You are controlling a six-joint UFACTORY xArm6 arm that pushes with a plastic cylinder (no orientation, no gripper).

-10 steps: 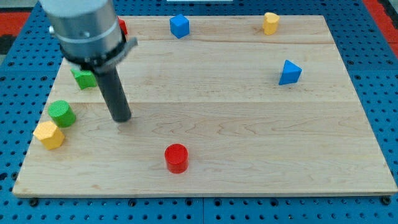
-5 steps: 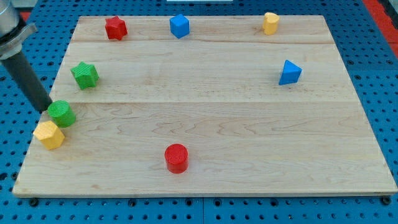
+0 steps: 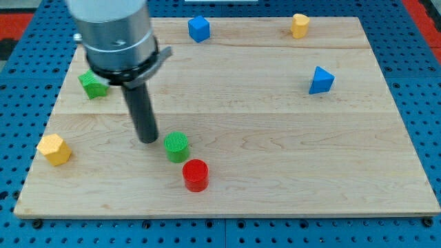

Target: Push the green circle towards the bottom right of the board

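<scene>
The green circle (image 3: 176,146) lies on the wooden board (image 3: 275,158), left of centre and toward the view's bottom. My tip (image 3: 147,139) rests just to its left, close to it or touching it. The red circle (image 3: 196,174) sits just below and right of the green circle, with a small gap between them. The arm's grey body (image 3: 114,31) rises toward the view's top left and hides part of the board there.
A green star (image 3: 91,84) lies at the left, partly behind the arm. A yellow block (image 3: 54,149) sits near the left edge. A blue cube (image 3: 198,28) and a yellow block (image 3: 299,25) lie along the top. A blue triangle (image 3: 320,80) is at the right.
The green circle has slid from the left edge, beside the yellow block, to the right, ending next to the red circle. My tip moved right behind it. The arm now hides the red star.
</scene>
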